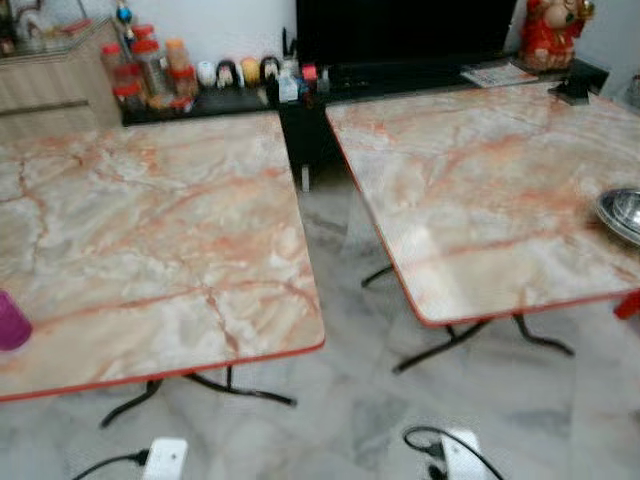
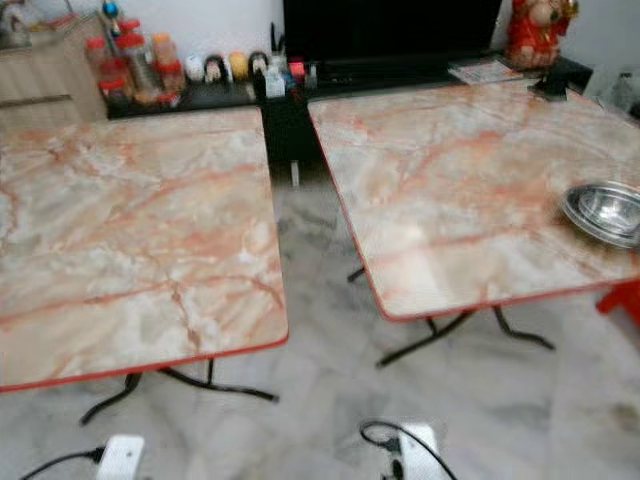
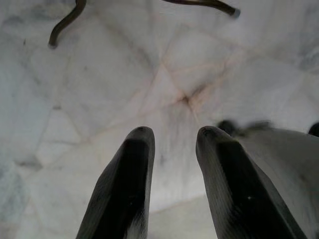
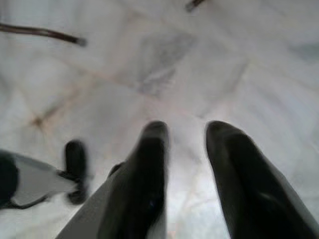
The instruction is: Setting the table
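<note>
A pale marble-tiled floor (image 1: pixel 330 400) runs under two folding desks with pink-veined marble-look tops and red edging, standing apart with a strip of floor between them. The left desk (image 1: pixel 150 240) takes up the left half of the head view, with only a magenta cup (image 1: pixel 10 320) at its far left edge. The right desk (image 1: pixel 480 190) takes up the right half; a steel bowl (image 2: pixel 605 210) sits near its right edge, and a small black object (image 1: pixel 575 90) stands at its upper right corner. Along the top of the frame a low dark shelf carries jars with red lids (image 1: pixel 145 70), small figurines (image 1: pixel 235 72) and a red statue (image 1: pixel 550 30) at the upper right. At the bottom edge the robot's own two white arms show with black cords.

Both arms hang low over the floor. The left gripper (image 3: pixel 172 144) has its fingers released, parted with nothing between them; the right gripper (image 4: pixel 187 137) is likewise parted and empty.

The setting looks barely begun, with the bowl the only tableware on the right desk. The sensible step is to approach the bowl squarely and raise the right arm above the desk edge before reaching, so the fingers come down over the rim rather than knocking it.
</note>
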`<state>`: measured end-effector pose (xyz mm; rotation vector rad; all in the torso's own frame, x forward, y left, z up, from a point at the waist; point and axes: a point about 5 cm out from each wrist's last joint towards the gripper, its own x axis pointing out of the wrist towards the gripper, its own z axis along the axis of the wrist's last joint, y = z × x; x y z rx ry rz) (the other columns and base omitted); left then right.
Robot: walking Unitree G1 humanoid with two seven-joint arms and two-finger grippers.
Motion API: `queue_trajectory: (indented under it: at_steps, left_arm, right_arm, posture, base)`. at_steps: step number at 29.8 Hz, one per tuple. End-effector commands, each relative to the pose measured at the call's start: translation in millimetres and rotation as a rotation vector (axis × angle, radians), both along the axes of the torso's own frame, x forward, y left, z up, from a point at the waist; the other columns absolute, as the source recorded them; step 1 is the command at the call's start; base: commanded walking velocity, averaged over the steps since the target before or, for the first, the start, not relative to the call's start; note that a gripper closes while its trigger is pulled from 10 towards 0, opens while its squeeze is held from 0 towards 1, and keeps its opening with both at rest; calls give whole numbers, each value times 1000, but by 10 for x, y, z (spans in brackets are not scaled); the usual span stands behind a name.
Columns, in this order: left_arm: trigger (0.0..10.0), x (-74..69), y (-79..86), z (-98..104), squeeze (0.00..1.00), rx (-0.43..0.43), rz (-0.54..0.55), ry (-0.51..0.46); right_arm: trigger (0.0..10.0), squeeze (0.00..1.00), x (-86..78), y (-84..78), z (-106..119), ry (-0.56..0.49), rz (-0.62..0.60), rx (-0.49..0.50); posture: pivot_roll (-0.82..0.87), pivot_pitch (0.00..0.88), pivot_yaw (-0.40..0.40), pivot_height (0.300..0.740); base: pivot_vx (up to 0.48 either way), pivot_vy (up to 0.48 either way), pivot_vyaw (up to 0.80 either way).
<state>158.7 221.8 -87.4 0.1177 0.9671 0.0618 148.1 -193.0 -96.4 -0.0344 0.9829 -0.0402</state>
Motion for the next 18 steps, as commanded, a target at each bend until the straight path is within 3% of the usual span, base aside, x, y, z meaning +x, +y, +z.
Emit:
queue_trajectory:
  at_steps: [1,5,14,18]
  left_arm:
    - [10000,12,79,22,0,23,7,0]
    - [10000,14,76,22,0,23,6,0]
    - [10000,14,69,20,0,23,4,2]
    - [10000,16,65,20,0,22,-2,2]
  right_arm:
    - [10000,0,65,78,17,-21,9,14]
    - [10000,0,64,91,15,-21,10,16]
    - [10000,0,70,84,18,-22,11,12]
    - [10000,0,79,90,22,-26,24,8]
  posture:
    - [-16,0,28,740]
    - [-15,0,28,740]
    - [-16,0,30,740]
    - [-16,0,28,740]
  base:
    - [0,382,0]
    - [0,384,400]
    - [0,385,0]
    - [0,384,483]
